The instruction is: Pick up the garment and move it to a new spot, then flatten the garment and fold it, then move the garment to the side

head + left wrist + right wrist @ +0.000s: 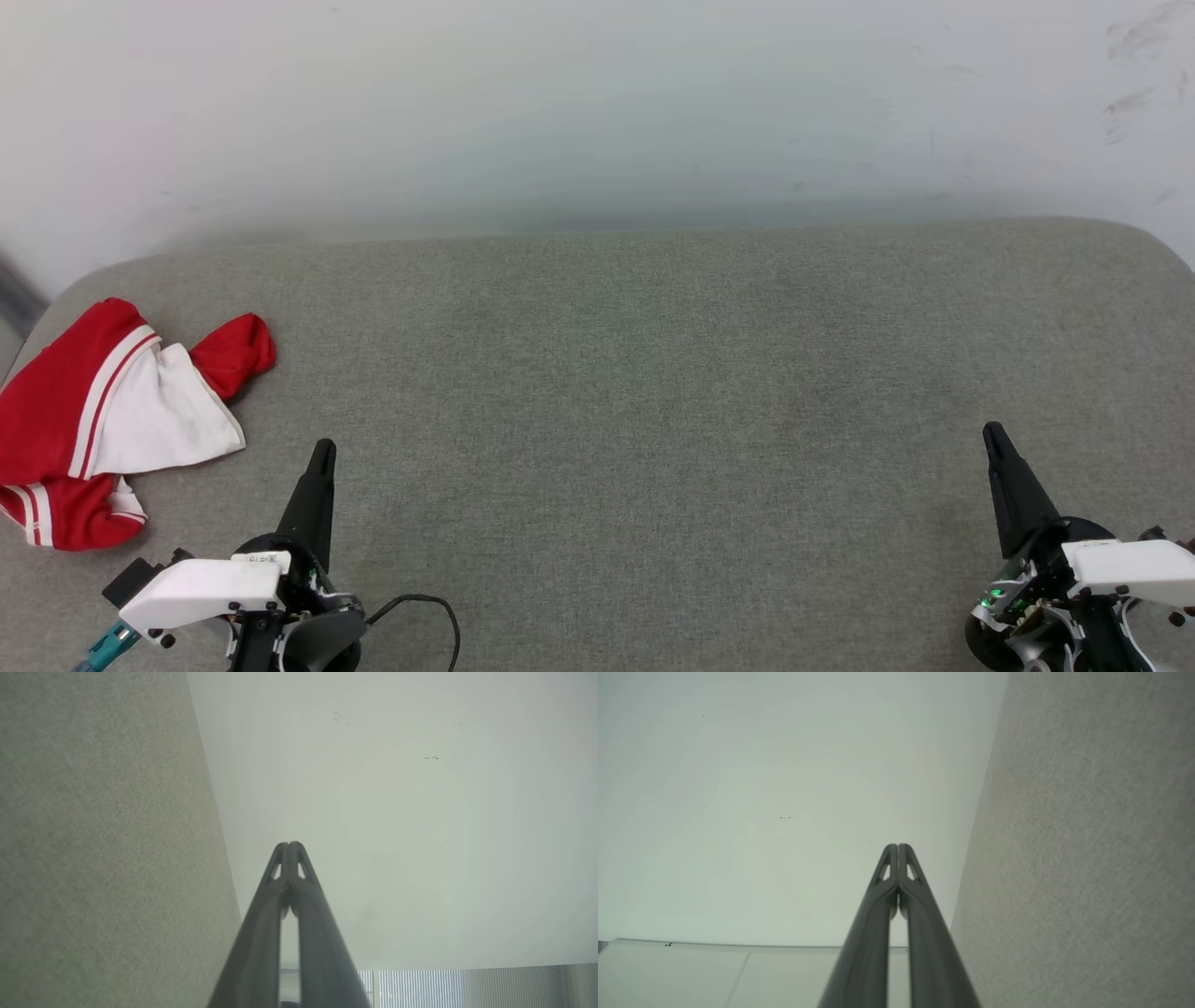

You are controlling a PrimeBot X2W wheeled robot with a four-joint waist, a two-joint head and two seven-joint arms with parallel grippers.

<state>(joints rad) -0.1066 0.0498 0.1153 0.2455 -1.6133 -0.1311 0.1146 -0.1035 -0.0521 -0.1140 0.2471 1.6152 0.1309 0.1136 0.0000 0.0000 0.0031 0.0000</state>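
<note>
Garment point(103, 420) is seen crumpled at the far-left edge of the grey padded surface point(653, 401), red w/ a white sleeve and striped trim facing up. It lies left of and slightly beyond the left gripper point(323, 450), near but apart. Left gripper is shut tight on nothing; its fingers point(257, 952) are pressed together in the wrist view and aimed at the pale wall point(597, 103). A black cable point(439, 607) is looped just right of its base. Right gripper point(992, 431), far right, is likewise closed and empty, well apart from the garment. Pick-up is judged not yet begun.

Risks: the jaws must be opened before approach, else the fabric would only be shoved toward the rim and could be slid off, since the heap sits right at the edge. Only the sleeve or one layer might be pinched, so the shirt would be lifted bunched and flattening made harder. The cable could be snagged on a leftward reach. Containers: n/a; garment lies straight on the pad.
</note>
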